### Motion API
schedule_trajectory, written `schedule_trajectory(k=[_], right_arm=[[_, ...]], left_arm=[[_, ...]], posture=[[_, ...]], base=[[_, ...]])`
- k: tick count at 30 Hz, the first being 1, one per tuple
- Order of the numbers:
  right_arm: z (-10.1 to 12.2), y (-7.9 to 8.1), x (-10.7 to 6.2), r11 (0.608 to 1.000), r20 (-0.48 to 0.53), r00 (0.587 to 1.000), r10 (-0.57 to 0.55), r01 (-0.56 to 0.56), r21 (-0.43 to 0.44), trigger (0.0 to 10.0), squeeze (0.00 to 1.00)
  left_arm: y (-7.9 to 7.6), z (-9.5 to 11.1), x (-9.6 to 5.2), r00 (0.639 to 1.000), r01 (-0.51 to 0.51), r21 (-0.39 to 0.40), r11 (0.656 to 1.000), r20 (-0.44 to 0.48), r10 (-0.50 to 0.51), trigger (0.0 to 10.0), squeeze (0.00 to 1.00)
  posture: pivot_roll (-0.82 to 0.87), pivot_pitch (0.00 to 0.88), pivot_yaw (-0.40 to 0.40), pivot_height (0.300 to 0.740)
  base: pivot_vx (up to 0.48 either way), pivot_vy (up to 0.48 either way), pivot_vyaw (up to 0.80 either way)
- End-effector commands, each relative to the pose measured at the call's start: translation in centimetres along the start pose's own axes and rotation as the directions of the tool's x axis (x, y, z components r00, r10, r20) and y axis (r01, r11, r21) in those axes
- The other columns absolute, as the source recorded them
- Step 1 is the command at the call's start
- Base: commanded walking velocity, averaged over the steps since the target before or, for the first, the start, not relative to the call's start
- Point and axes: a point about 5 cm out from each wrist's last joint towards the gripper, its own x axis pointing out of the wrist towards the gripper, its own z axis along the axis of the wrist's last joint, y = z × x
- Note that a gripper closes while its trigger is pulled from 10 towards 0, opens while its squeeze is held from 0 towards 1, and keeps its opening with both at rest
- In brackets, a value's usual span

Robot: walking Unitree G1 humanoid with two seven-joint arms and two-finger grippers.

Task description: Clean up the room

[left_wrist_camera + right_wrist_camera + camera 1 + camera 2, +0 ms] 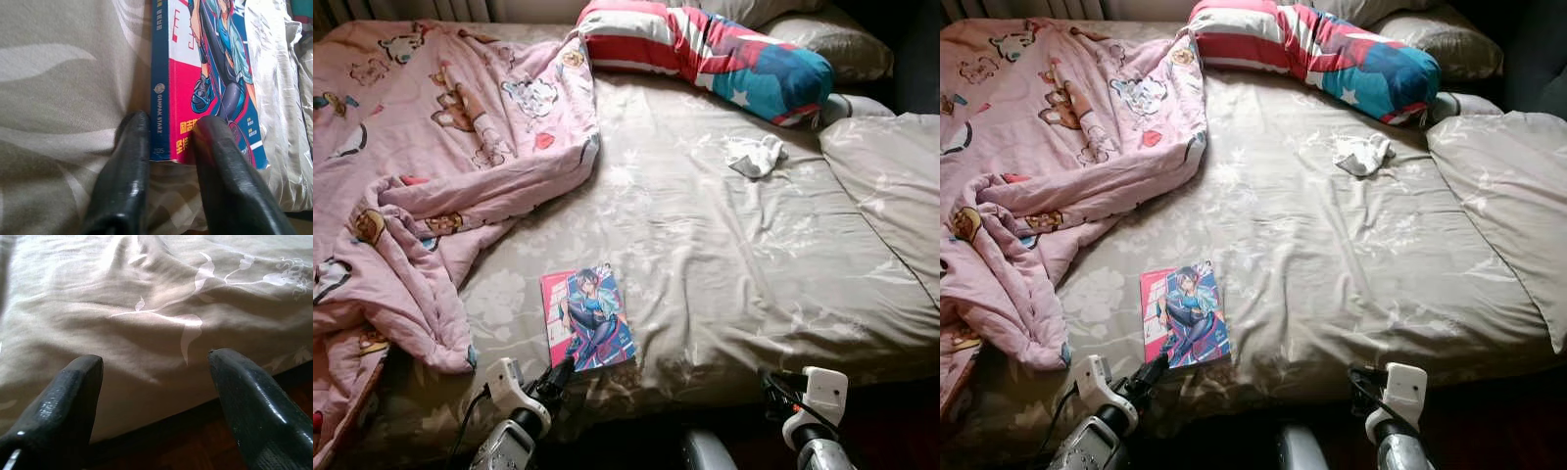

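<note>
A comic book (586, 318) with a blue-haired figure on a pink and blue cover, lying flat on the bed (724, 264), close to the near edge at about 7 o'clock from the bed's middle. Left tool (168, 142) right at the book's near corner: one black finger (128, 161) on the grey flowered sheet just beside the blue spine, the other finger (230, 166) over the cover, so spread a little across that corner, not yet squeezed on it.

Right tool (156, 367) low at the bed's near edge, at about 5 o'clock, well apart from the book. Fingers spread wide, nothing between them, dark floor (195, 440) below the sheet's edge.

A pink blanket (421, 166) with bears and other cartoon animals, bunched up over the 9 to 11 o'clock part of the bed, its near fold beside the book but not touching. A long pillow (705, 54) in red, white and blue with a star, lying across at 12 o'clock. A small crumpled white cloth (756, 157) on the sheet just below that pillow, at about 1 o'clock. A grey duvet (891, 186) folded at 3 o'clock. A grey pillow (832, 39) behind the long one.
</note>
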Motion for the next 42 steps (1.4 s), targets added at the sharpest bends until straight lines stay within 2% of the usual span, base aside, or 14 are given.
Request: schedule_trajectory(k=[1,15,20,42], right_arm=[[-0.9,-0.9,-0.5,1.000,-0.035,0.999,-0.024,0.024,-0.005,10.0,0.00],[-1.2,-0.8,-0.3,1.000,-0.051,0.998,-0.019,0.019,-0.002,10.0,0.00],[-1.3,-0.6,-0.2,1.000,-0.056,0.998,-0.020,0.020,-0.001,10.0,0.00],[-1.3,-0.6,-0.2,1.000,-0.056,0.998,-0.020,0.020,-0.001,10.0,0.00]], left_arm=[[-0.4,-2.9,-0.5,0.994,0.014,-0.018,1.000,-0.106,-0.015,0.0,0.00],[-1.1,-1.6,0.2,0.998,0.052,-0.012,0.999,-0.039,-0.052,0.0,0.00],[-1.7,0.7,0.5,0.993,0.093,0.025,0.995,0.067,-0.095,0.0,0.00],[-1.7,0.7,0.5,0.993,0.093,0.025,0.995,0.067,-0.095,0.0,0.00]], posture=[[-0.09,0.294,-0.149,0.587],[-0.08,0.287,-0.147,0.587],[-0.07,0.273,-0.143,0.587],[-0.07,0.273,-0.143,0.587]], base=[[0.000,0.000,0.00],[0.000,0.000,0.00],[0.000,0.000,0.00],[0.000,0.000,0.00]])
